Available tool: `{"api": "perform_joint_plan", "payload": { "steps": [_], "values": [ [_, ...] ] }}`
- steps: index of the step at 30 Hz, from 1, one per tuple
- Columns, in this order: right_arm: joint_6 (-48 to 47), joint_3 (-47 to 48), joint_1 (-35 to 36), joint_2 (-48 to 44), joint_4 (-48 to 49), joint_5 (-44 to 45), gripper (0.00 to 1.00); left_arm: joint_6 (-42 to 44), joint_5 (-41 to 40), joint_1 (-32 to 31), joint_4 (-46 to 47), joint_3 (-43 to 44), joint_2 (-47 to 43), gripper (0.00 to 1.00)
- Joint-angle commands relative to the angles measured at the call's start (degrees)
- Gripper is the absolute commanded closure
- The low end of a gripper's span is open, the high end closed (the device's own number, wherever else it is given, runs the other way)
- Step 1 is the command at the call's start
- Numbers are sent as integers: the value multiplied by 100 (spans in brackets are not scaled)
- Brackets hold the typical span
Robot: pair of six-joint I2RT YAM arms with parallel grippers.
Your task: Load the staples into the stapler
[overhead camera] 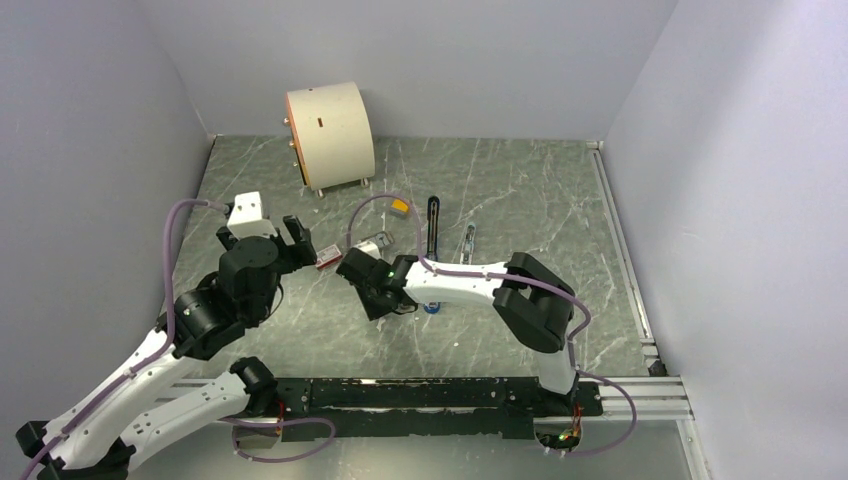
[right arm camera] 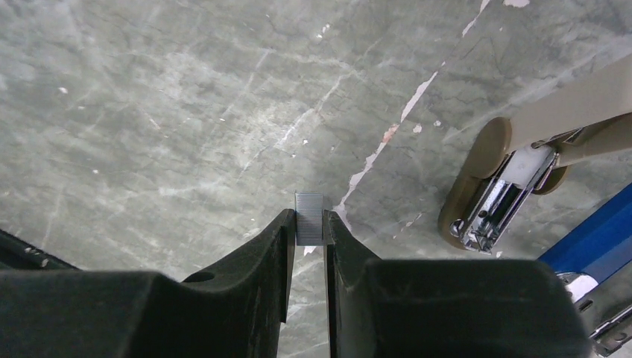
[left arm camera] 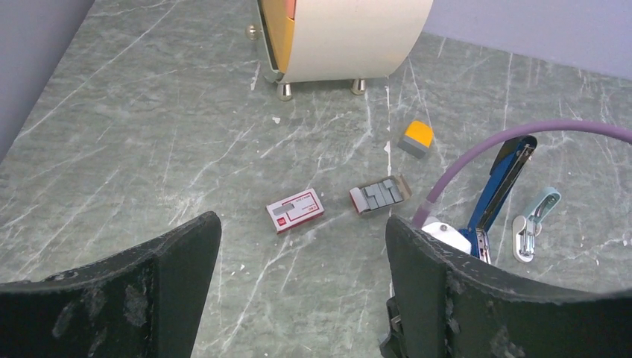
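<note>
1. While the right gripper (right arm camera: 308, 225) is closed on the staples (right arm camera: 308, 207), pinching the short strip across its width, the strip juts past the fingertips over the marble table (right arm camera: 149, 112); I cannot tell whether it touches.
2. The blue stapler (left arm camera: 498, 190) lies hinged open just beside that gripper, its channel exposed.
3. The left gripper (left arm camera: 301, 250) has jaws wide apart and holds nothing, near the red-and-white box (left arm camera: 295, 210).
4. Judgement: carry the strip to the open channel, line its length up with the rail, legs down, lower it level and release only once seated. A tilted strip would likely jam.
5. Writing: the box label carries print too small to read; no brand is legible on the stapler.
</note>
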Motion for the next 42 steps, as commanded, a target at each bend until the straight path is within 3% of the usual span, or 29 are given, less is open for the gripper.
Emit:
{"api": "perform_joint_plan", "payload": {
  "steps": [1, 6, 10, 14, 28, 42],
  "values": [
    [18, 206, 45, 244, -317, 132, 76, -38, 106, 26, 33, -16, -60, 15],
    [-34, 352, 41, 374, -435, 74, 74, -78, 11, 34, -34, 4, -63, 15],
    [-49, 484, 45, 410, -528, 156, 60, -73, -5, 34, -36, 5, -88, 15],
    [-190, 646, 33, 490, -597, 208, 57, -73, -46, 34, -14, -17, -170, 15],
    [-461, 980, 22, 832, -843, 343, 63, -81, -165, 34, -34, -29, -208, 14],
    [-540, 947, -30, 945, -948, 12, 76, -90, -162, 43, -38, -33, -200, 14]
  ]
}}
